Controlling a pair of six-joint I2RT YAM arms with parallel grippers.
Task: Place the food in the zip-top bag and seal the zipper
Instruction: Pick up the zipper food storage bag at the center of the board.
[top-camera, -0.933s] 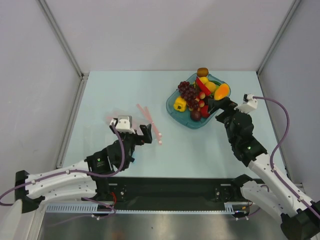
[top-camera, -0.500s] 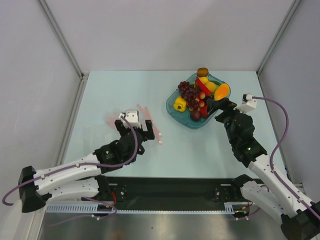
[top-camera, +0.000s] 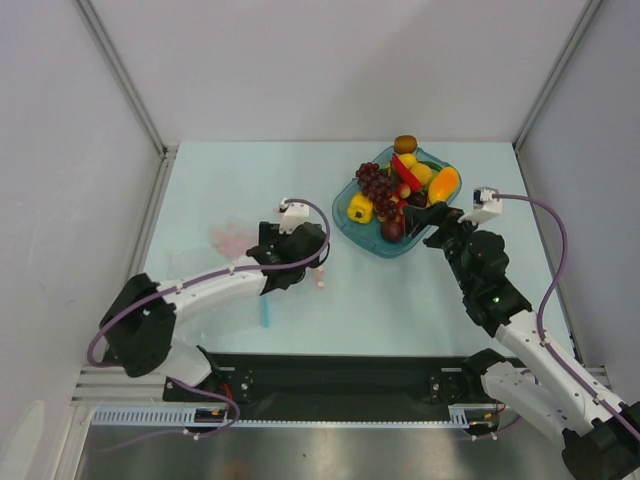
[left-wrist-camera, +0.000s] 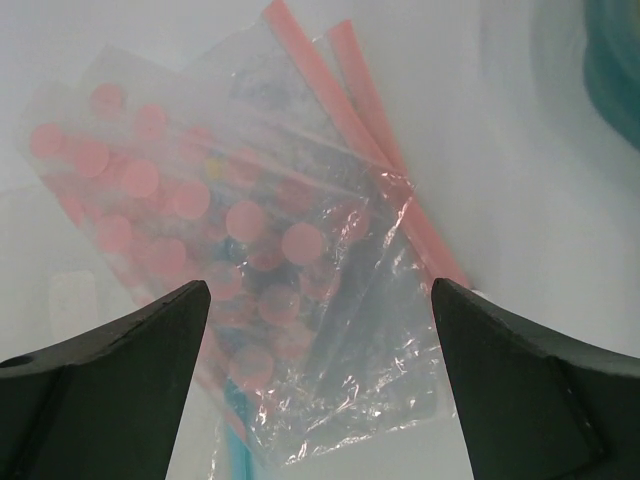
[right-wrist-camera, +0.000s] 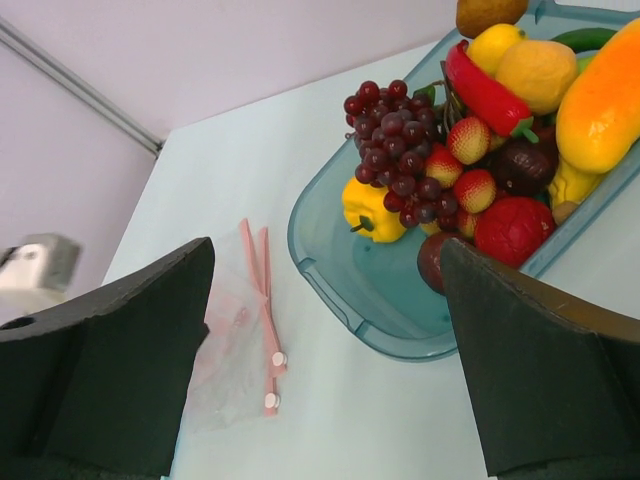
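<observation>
The food (top-camera: 400, 190) is heaped in a teal dish (top-camera: 352, 222): purple grapes (right-wrist-camera: 390, 140), a yellow pepper (right-wrist-camera: 370, 210) and a red round fruit (right-wrist-camera: 512, 228). The clear zip-top bag (left-wrist-camera: 250, 260), printed with pink dots, lies flat on the table (top-camera: 235, 240). Its pink zipper (left-wrist-camera: 350, 110) runs along the right edge, with its end (top-camera: 320, 272) showing past my left gripper. My left gripper (left-wrist-camera: 318, 290) hangs open over the bag's near corner (top-camera: 312, 250), touching nothing. Also open and empty, my right gripper (right-wrist-camera: 328, 250) sits at the dish's near right rim (top-camera: 428, 215).
A thin blue strip (top-camera: 265, 315) lies on the table just near of the left arm, and its end shows under the bag (left-wrist-camera: 235, 450). Grey walls close the table on three sides. The left wrist camera block (right-wrist-camera: 35, 262) shows at the right wrist view's left edge.
My left arm has lowered its gripper toward the bag and turned it, uncovering the blue strip. The right gripper has edged slightly left toward the dish.
</observation>
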